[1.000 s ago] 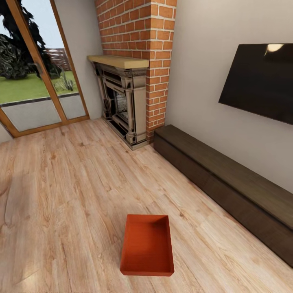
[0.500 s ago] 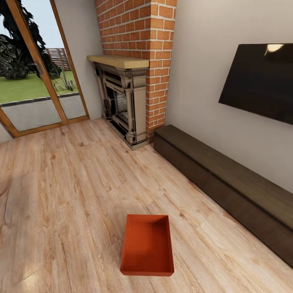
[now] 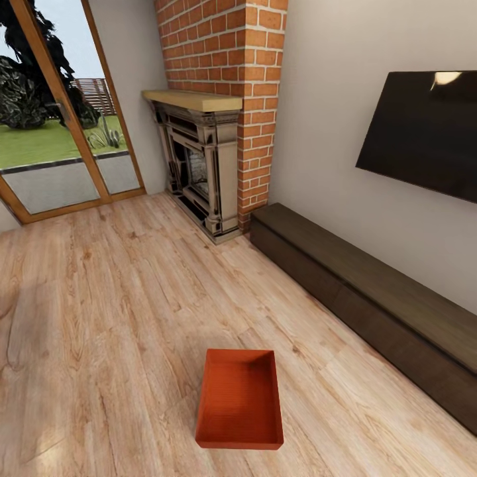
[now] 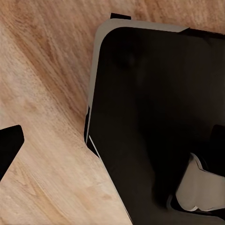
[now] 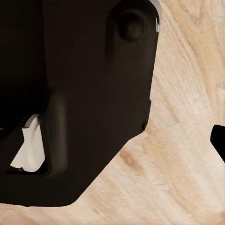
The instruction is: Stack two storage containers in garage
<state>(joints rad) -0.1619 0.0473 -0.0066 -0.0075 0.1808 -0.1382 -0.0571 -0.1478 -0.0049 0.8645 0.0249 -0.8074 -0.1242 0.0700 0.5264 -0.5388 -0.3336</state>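
You've got one bin [image 3: 240, 399] sitting right in front of you on the plank floor [image 3: 99, 318], open side up, short end toward you and nothing in it. Your grippers aren't readable: the wrist cameras look down past dark robot bodywork at the wood, so whether either is open I can't tell. Roll in square to the bin, stop close, then bring both arms down outside the long walls; those thin walls may flex, so I'd squeeze evenly and low. Beyond it to the right runs the dark cabinet [image 3: 371, 291], then the fireplace [image 3: 199, 165], TV [image 3: 424, 132] and glass doors [image 3: 59, 126].
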